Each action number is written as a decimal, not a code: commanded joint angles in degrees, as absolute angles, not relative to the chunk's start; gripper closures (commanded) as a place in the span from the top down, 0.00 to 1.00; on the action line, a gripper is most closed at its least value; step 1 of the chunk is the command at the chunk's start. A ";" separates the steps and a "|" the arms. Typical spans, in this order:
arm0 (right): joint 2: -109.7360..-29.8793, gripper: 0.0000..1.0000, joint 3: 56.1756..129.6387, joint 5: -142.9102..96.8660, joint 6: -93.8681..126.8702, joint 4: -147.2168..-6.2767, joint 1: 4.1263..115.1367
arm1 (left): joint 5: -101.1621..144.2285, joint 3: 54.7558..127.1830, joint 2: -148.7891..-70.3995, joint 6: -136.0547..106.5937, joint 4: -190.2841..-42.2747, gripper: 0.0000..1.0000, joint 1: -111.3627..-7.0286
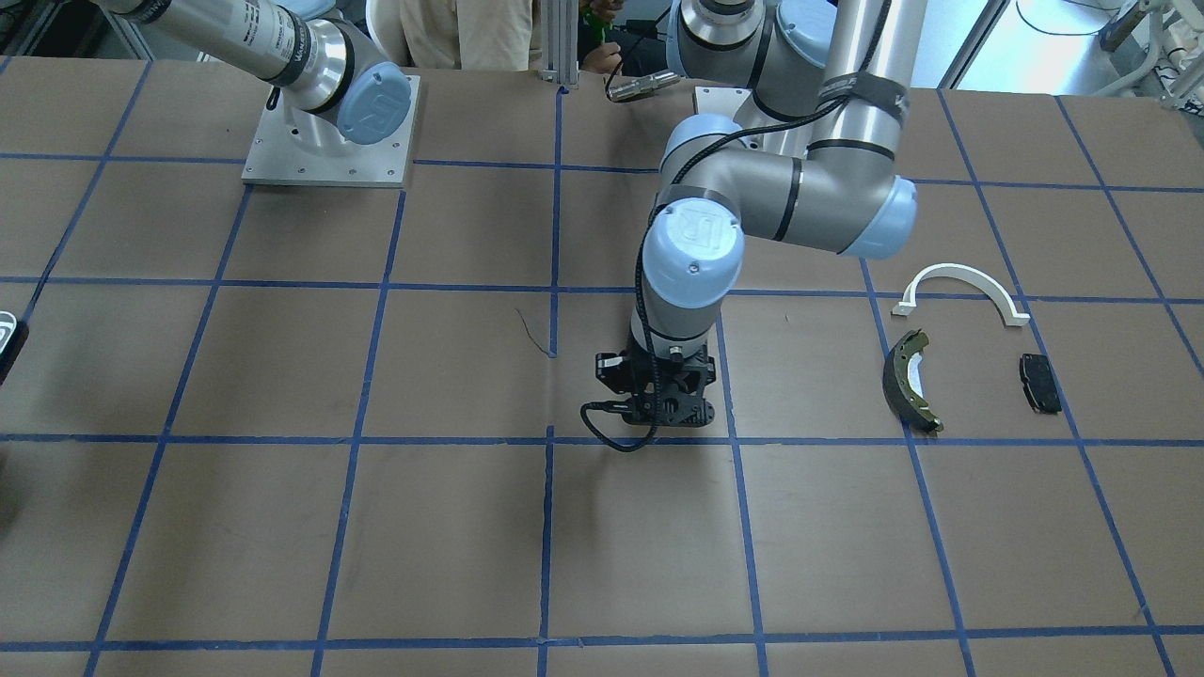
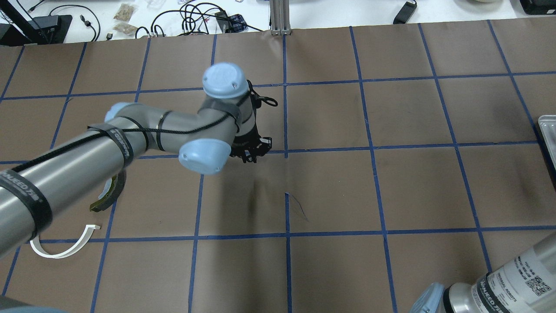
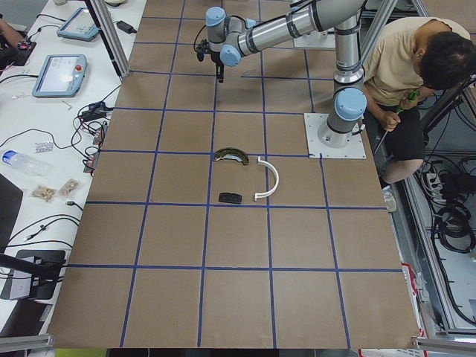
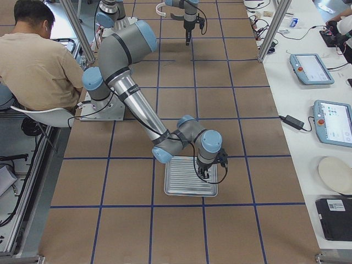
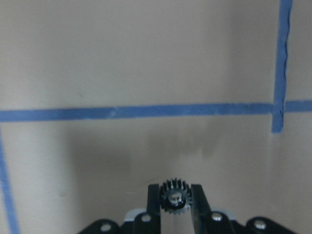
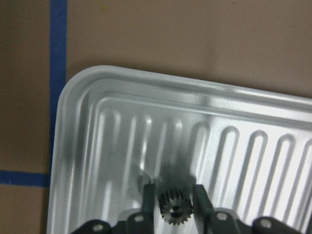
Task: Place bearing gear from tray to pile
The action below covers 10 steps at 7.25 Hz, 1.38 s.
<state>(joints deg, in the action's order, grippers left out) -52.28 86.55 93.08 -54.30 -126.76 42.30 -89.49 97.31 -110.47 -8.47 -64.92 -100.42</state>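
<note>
My left gripper point(image 5: 175, 189) is shut on a small black toothed bearing gear point(image 5: 175, 202) and holds it just above the brown paper near the table's middle point(image 1: 670, 414). The pile lies apart from it, toward my left: a white arc bracket point(image 1: 959, 278), a dark brake shoe point(image 1: 909, 381) and a small black pad point(image 1: 1039, 383). My right gripper point(image 6: 174, 187) hangs low over the silver tray point(image 6: 73, 102). Its fingers stand either side of a second black gear point(image 6: 175, 208), with narrow gaps showing.
The tray point(image 4: 190, 191) sits at my far right and shows only as an edge in the overhead view point(image 2: 548, 134). Blue tape lines grid the paper. A seated person point(image 4: 38, 55) is beside the robot's base. Tablets and cables lie on the side bench.
</note>
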 commanded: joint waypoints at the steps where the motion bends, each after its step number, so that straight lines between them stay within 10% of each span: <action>1: -52.29 0.16 86.49 93.08 -54.32 -126.83 42.28 | -90.96 86.78 -109.08 4.59 -78.87 0.00 -89.62; 10: -66.09 0.04 89.91 93.25 -13.88 -116.81 80.35 | -97.03 100.33 -109.51 31.99 -72.21 0.00 -58.89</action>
